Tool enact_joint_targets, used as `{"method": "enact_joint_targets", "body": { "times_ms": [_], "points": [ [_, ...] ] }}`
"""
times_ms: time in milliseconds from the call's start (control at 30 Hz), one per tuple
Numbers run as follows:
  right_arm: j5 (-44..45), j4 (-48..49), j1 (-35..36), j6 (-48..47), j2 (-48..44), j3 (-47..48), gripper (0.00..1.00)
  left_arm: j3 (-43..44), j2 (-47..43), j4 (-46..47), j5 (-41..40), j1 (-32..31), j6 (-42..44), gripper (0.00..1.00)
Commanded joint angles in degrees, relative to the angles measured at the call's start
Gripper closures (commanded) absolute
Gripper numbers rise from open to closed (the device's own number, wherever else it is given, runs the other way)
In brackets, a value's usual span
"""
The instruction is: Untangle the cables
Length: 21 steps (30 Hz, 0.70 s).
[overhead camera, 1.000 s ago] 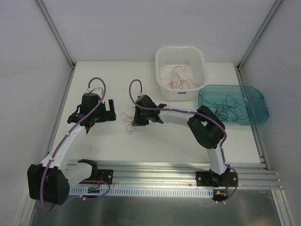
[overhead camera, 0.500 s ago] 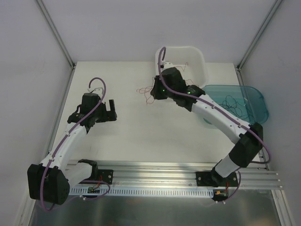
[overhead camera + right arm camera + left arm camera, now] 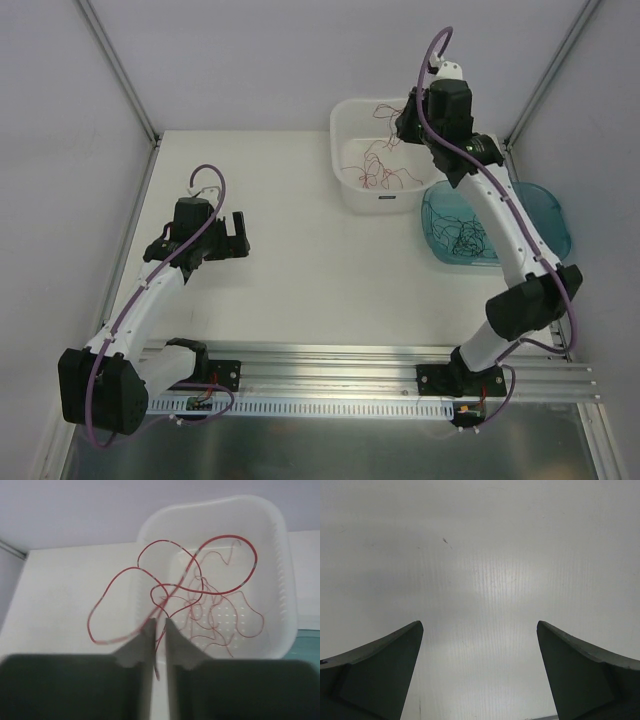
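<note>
Jaws of the left gripper (image 3: 479, 625) stand as wide as they go, holding nothing, over a bare patch of the white table (image 3: 480, 555) on the near left. Further back on the right sits a teal tub (image 3: 545, 205) with a loose heap of black wires (image 3: 470, 235) in it. Beyond it is a white tub (image 3: 210, 506), where curly red wires (image 3: 385, 172) lie scattered on the floor. Farthest of all, the right gripper (image 3: 159, 625) hangs above that white tub, its jaws all but closed, pinching a red wire (image 3: 227, 536) whose open loops dangle over the tub's interior.

These strands look hair-thin and nearly weightless, limp yet springy, so they will likely hook on one another and slide out of a slack pinch. The safest hold, I judge, is on a single strand near a free end, away from any crossing, never on a clump.
</note>
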Motion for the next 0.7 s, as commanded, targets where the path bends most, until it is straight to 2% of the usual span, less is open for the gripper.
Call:
{"method": "enact_joint_targets", "body": {
  "times_ms": [0,67,100,200,267,500,667],
  "points": [
    [-0.45,-1.40,-3.15,0.66,6.50,3.33,0.77,-0.04,0.17,0.66,0.97,0.14,-0.30,0.01],
    [-0.72,-1.49,-4.83,1.01,9.67,3.96,0.51,-0.22,0.00,0.66,1.14,0.14,-0.30,0.01],
    [-0.63,-1.93,-5.70,1.02,10.37,4.22,0.30,-0.30,0.00,0.75,1.14,0.14,-0.30,0.01],
    [-1.42,-4.38,-6.41,0.76,10.29,3.62,0.06,-0.30,0.00,0.66,1.49,0.14,-0.21,0.01],
    [-0.72,-4.57,-6.50,0.14,7.75,1.25,0.00,-0.22,0.17,0.66,2.02,0.22,-0.21,0.01],
    [1.65,-6.50,-9.13,-1.80,-3.39,-10.35,0.00,-0.13,0.44,0.75,2.81,0.14,-0.21,0.01],
    [6.31,-13.26,-10.54,-2.67,-11.75,-16.32,0.00,-0.04,0.35,0.75,3.78,0.14,0.14,0.01]
  ]
}}
